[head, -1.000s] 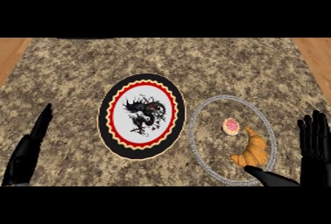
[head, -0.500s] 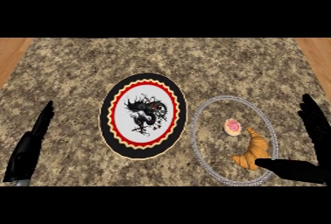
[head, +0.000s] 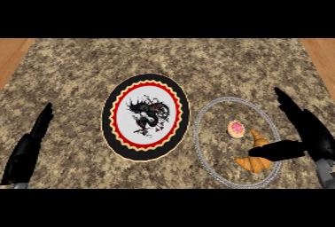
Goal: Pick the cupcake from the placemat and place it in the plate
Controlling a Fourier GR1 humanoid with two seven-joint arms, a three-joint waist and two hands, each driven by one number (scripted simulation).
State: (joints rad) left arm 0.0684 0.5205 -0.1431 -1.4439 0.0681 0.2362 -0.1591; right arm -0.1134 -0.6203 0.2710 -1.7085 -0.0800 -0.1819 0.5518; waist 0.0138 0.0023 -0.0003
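My right hand (head: 307, 135) is open, fingers straight and pointing away from me, thumb stretched out to its left over the right rim of the placemat (head: 208, 116), a ring-edged, see-through round. The cupcake (head: 236, 128) sits on that mat just ahead of the thumb tip, untouched. To take it cleanly I would bring the hand further left and forward so thumb and fingers straddle it, then curl. A croissant (head: 255, 157) lies under and beside the thumb, close enough to get nudged or caught instead. Further left, touching the mat's edge, is the plate (head: 145, 150) with a dragon motif. My left hand (head: 27, 148) rests open at the far left.
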